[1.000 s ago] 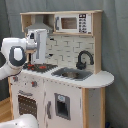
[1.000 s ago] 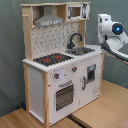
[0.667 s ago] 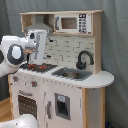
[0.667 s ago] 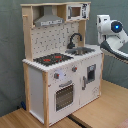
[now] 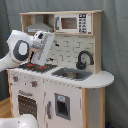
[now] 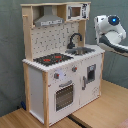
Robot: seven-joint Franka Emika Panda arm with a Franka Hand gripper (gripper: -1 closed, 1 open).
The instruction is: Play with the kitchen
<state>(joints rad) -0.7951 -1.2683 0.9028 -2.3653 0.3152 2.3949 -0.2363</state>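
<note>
Large white and light-wood toy kitchen (image 5: 60, 75), black-red hob (image 5: 40, 66) well away from the claw (image 5: 39, 61), claw open.

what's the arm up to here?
A white Franka arm is working at a toy kitchen. In the first exterior view its end only overlaps the black-red hob, on the first exterior view's left, out in front of the kitchen. Nothing appears to be held, and no loose items show. The sink with its black tap is untouched, and the oven door is closed. The claw is open.
</note>
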